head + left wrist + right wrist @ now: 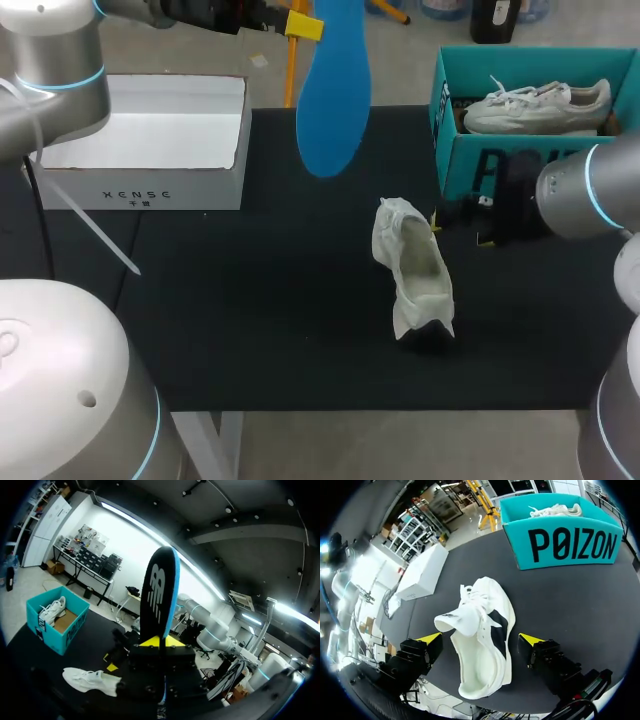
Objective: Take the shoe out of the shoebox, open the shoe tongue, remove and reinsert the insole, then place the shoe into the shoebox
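High over the table's far side, my left gripper [303, 25] is shut on the heel end of a blue insole [333, 90], which hangs down in the head view. In the left wrist view the insole [160, 595] stands up from between the yellow tips of that gripper [160, 641]. The white shoe [412, 265] lies on the black table, tongue pulled up. My right gripper [460, 230] is just right of it, open. In the right wrist view the shoe [485, 610] lies ahead of and between the spread fingertips [430, 639], which do not touch it.
A teal shoebox [470, 165] stands at the far right with a second white shoe [535, 105] inside. An open white box [150, 190] sits at the far left. The black table mat [250, 320] reaches to the front edge.
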`<state>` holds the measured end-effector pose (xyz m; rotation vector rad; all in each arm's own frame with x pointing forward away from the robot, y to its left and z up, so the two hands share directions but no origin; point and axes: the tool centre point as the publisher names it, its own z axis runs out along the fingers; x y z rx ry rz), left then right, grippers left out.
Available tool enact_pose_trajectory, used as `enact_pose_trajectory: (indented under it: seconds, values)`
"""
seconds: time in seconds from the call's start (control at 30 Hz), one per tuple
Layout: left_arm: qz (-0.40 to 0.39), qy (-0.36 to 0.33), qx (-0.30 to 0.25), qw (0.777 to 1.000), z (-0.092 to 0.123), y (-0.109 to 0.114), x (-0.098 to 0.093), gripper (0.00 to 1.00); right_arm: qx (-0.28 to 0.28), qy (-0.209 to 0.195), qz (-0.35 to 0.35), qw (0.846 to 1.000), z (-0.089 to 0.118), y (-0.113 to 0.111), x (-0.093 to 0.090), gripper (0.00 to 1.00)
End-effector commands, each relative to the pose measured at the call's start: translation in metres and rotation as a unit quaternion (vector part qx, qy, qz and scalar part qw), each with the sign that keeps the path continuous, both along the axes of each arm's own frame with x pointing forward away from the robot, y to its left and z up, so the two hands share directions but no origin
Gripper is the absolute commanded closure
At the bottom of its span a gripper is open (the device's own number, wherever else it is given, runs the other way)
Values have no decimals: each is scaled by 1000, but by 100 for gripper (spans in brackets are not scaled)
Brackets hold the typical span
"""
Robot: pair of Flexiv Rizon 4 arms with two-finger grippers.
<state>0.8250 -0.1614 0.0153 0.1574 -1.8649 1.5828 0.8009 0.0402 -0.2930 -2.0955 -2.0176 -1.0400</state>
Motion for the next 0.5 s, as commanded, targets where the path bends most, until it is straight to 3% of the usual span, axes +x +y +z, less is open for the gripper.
enact_pose_trajectory:
  seconds: [0.03,0.2,0.5]
  values:
    - [0,0,2,1000,0,0,0,100,150,70,76,983,18,-14,2,0]
    - [0,0,2,1000,0,0,0,100,243,125,101,957,38,-13,3,0]
    - [0,0,2,1000,0,0,0,100,361,185,100,908,66,-15,6,0]
